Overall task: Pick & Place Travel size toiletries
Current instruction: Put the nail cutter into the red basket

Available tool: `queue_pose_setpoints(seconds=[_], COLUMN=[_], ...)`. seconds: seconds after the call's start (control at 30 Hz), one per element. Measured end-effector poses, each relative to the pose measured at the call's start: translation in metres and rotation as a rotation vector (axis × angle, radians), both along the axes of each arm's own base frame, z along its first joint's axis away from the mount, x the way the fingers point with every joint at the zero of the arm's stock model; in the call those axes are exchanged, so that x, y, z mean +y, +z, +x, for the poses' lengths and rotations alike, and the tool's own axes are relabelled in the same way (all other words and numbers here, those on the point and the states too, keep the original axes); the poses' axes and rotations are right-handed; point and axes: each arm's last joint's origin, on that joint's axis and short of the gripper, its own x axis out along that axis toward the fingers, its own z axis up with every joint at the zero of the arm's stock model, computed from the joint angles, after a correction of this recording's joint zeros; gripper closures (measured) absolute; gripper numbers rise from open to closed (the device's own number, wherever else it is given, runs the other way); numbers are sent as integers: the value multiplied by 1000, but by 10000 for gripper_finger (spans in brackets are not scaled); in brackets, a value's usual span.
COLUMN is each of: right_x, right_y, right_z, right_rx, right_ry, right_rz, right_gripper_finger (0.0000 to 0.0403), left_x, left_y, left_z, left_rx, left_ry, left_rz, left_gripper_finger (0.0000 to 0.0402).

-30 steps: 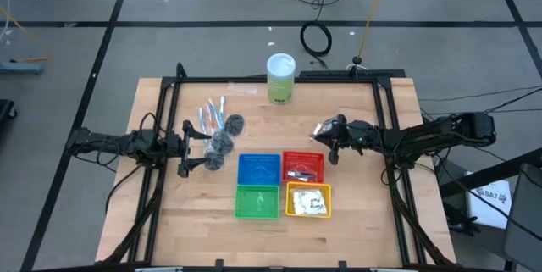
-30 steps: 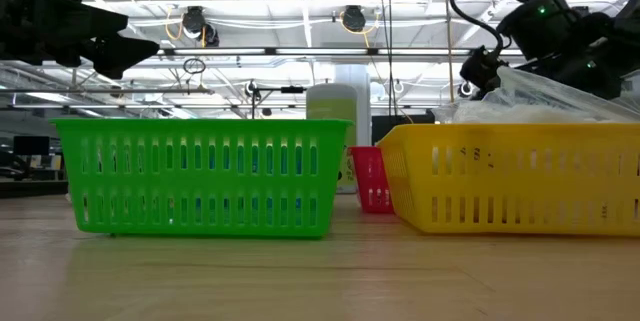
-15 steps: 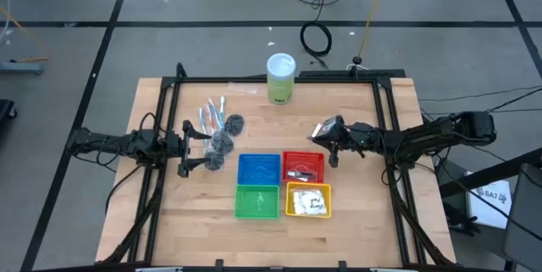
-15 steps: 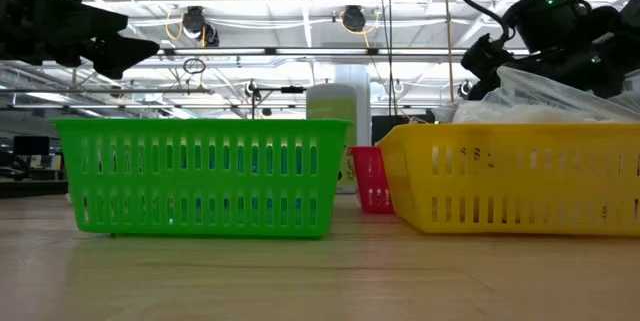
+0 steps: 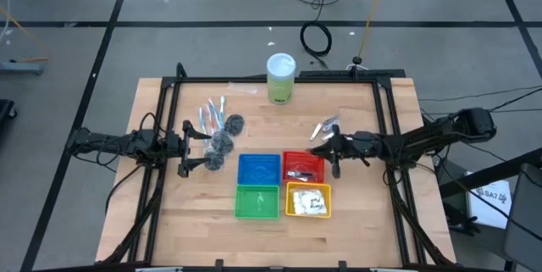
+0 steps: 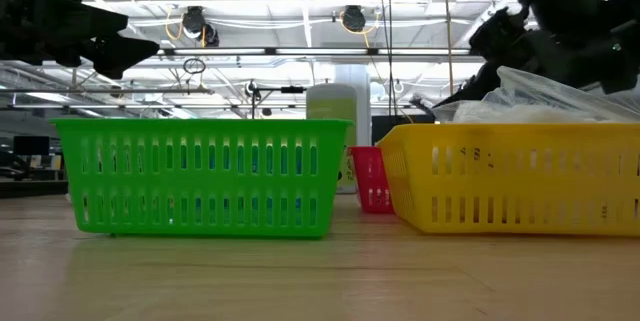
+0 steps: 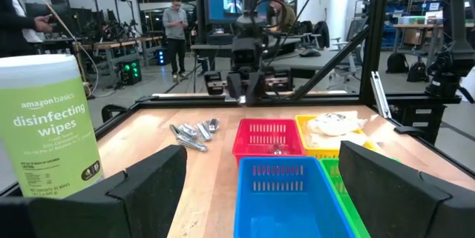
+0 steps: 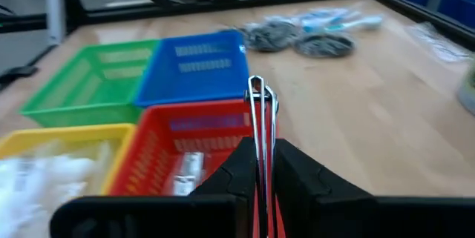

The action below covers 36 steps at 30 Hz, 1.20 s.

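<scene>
My right gripper (image 5: pixel 320 146) is shut on a silver nail clipper (image 8: pixel 260 112) at the far right corner of the red basket (image 5: pixel 303 167), which holds more nail clippers. A few loose nail clippers (image 5: pixel 324 128) lie on the table just beyond it. White sachets fill the yellow basket (image 5: pixel 308 201). Dark grey puffs (image 5: pixel 222 141) and clear-wrapped sticks (image 5: pixel 212 113) lie at the left, beside my open left gripper (image 5: pixel 188 149), which touches nothing. My right gripper pinches the silver nail clipper between its two fingers at the clipper's near end (image 8: pixel 260 143). The rest sticks out forward past the fingertips, seen edge-on. The fingers come nearly level from the table's right. The nail clipper is lifted clear, above the red basket's rim.
The blue basket (image 5: pixel 259 169) and green basket (image 5: pixel 257 202) stand left of the red and yellow ones. A tall green wipes cylinder (image 5: pixel 281 79) stands at the far edge. Black frame rails (image 5: pixel 385 119) run along the table's sides. Bare wood lies near the front edge.
My right gripper has swung toward the table's near edge, away from the loose nail clippers to the red basket's far right corner, staying shut on the nail clipper. The loose nail clippers it had covered show again in the high view.
</scene>
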Motion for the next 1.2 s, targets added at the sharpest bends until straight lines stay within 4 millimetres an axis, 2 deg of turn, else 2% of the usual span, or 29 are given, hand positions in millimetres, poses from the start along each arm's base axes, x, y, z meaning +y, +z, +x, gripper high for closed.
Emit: queue_pose_setpoints(seconds=[0.37,0.57,0.77,0.93,1.2], right_x=[25,34,42,46,45], right_y=[3,9,24,26,1], right_z=[-1,3,21,42,62], right_rx=[-31,-38,27,135,262], right_ry=[111,65,98,99,76], right_rz=[55,99,45,-14,-62], right_gripper_finger=[379,380,380,380,380], left_x=[0,0,0,0,0], left_y=[0,0,0,0,0], left_z=[0,0,0,0,0], left_rx=[0,0,0,0,0], left_ry=[0,0,-1,0,0], left_rz=[0,0,0,0,0], left_gripper_finger=[55,55,55,55,55])
